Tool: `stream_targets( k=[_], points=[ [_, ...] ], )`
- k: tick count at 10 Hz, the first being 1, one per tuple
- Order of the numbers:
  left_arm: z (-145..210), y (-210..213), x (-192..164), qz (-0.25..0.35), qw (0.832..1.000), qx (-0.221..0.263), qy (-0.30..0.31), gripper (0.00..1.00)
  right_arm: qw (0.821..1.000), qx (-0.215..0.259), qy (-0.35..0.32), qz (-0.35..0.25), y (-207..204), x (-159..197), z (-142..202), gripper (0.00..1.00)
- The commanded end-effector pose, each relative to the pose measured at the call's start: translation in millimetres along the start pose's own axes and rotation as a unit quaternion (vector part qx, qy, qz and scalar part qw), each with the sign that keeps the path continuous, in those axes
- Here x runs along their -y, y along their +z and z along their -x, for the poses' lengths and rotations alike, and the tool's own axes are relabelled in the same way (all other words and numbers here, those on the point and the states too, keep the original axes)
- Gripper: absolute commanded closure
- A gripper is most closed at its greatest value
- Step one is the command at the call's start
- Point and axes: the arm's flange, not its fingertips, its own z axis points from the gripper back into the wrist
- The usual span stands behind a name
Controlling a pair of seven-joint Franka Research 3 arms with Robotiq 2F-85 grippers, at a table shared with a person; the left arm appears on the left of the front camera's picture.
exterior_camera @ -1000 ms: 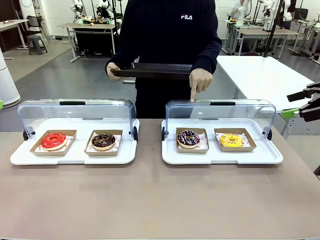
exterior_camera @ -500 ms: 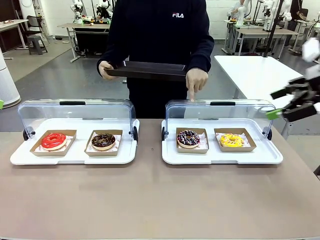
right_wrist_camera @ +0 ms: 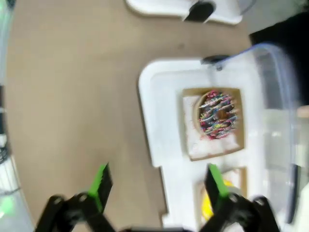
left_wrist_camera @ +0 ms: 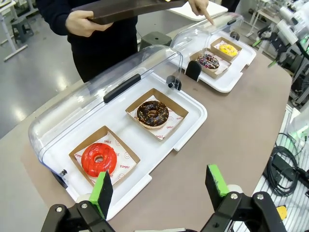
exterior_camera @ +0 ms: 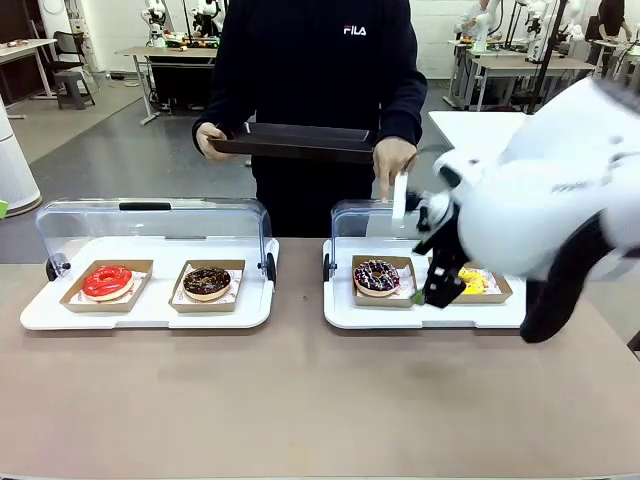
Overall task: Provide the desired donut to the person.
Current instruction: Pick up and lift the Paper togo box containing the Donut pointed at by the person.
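Fingers [left_wrist_camera: 104, 191] of the left gripper [left_wrist_camera: 158, 180] stood wide apart and empty. The right gripper [right_wrist_camera: 157, 176] was spread just as wide, grasping nothing. One brown table [exterior_camera: 300, 400] lay beneath both.

One person [exterior_camera: 310, 70] in a black sweatshirt stood far beyond the fingers, carrying one black tray [exterior_camera: 295, 141]. The person's pointing hand [exterior_camera: 392, 160] aimed a finger down at a clear cover [exterior_camera: 355, 220].

Two white trays sat on the table, each with its clear cover raised behind it. The first serving tray [left_wrist_camera: 190, 123] lay just ahead of the left fingers, and the second serving tray [right_wrist_camera: 159, 111] just beyond the right fingertips. Four donuts lay in four cardboard boxes, two to a tray.

- The red donut [left_wrist_camera: 99, 159] was nearest the left fingers, with the chocolate donut [left_wrist_camera: 152, 113] next beyond it.
- The sprinkled donut [right_wrist_camera: 218, 115], below the pointing finger, lay just past one right finger.
- The yellow donut [left_wrist_camera: 228, 49] sat beside that finger.

A second earlier the right gripper had hung out past the table's edge. It had since swung in over the second serving tray, hiding part of the yellow donut from the front. The donuts had not moved.
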Motion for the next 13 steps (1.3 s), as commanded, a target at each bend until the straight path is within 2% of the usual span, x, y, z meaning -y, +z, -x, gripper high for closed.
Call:
stream_targets(
  k=[1, 4, 5, 6, 7, 8, 9, 10, 13],
  points=[
    [2, 0, -3, 0.004, 1.000, 0.004, -0.006, 0.00, 0.999, -0.028, 0.030, 0.005, -43, 19, 8, 0.00],
    [2, 0, -3, 0.004, 1.000, 0.004, -0.006, 0.00, 0.999, -0.039, 0.026, -0.009, -75, 43, 11, 0.00],
    [2, 0, -3, 0.004, 1.000, 0.004, -0.006, 0.00, 0.999, -0.015, 0.004, -0.051, -52, 39, 16, 0.00],
    [2, 0, -3, 0.004, 1.000, 0.004, -0.006, 0.00, 0.999, -0.044, 0.027, -0.009, -72, 28, 17, 0.00],
    [2, 0, -3, 0.004, 1.000, 0.004, -0.006, 0.00, 0.999, -0.044, 0.027, -0.009, -72, 28, 17, 0.00],
    [2, 0, -3, 0.004, 1.000, 0.004, -0.006, 0.00, 0.999, -0.038, 0.015, -0.020, -68, 38, 14, 0.00],
    [2, 0, -3, 0.004, 1.000, 0.004, -0.006, 0.00, 0.996, -0.073, 0.030, -0.046, -84, 65, 7, 0.00],
    [2, 0, -3, 0.004, 1.000, 0.004, -0.006, 0.00, 0.995, -0.072, 0.041, -0.058, -92, 78, 6, 0.00],
    [2, 0, -3, 0.004, 1.000, 0.004, -0.006, 0.00, 0.994, -0.072, 0.048, -0.064, -108, 90, 4, 0.00]
  ],
)
